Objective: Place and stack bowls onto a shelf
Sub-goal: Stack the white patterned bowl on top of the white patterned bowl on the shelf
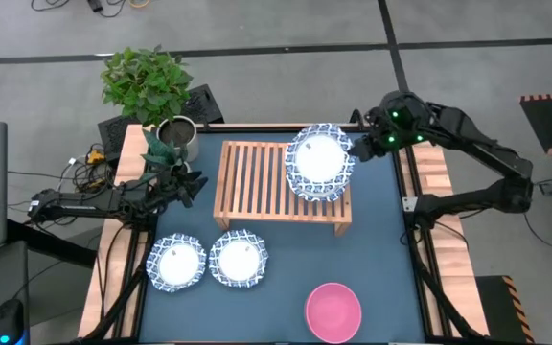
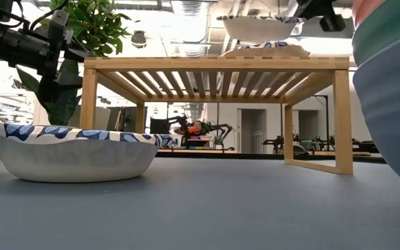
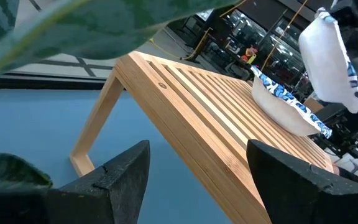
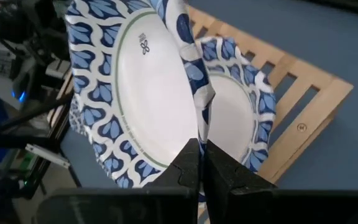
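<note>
A white bowl with a blue patterned rim (image 1: pixel 316 153) is held by my right gripper (image 1: pixel 360 146) over the right end of the light-wood slatted shelf (image 1: pixel 257 177). It also shows in the low view (image 2: pixel 259 26). A second patterned bowl (image 1: pixel 322 188) rests on the shelf's slats right below it. Two more patterned bowls (image 1: pixel 176 262) (image 1: pixel 238 259) stand on the table in front of the shelf. A pink bowl (image 1: pixel 333 311) stands near the front edge. My left gripper (image 1: pixel 192 184) is open and empty, left of the shelf (image 3: pixel 216 118). My right gripper pinches the held bowl's rim (image 4: pixel 199 127) between its two shut fingers, on the bowl's side toward the table's far right. The fingers come from the table's right side. The bowl is lifted clear, just above the bowl on the shelf (image 4: pixel 238 118).
A pale pot with a green plant (image 1: pixel 166 125) stands at the table's far left corner, close to my left gripper. In the low view the pink bowl tops a green and a blue one (image 2: pixel 394 90) near the camera. The shelf's left half is bare slats.
</note>
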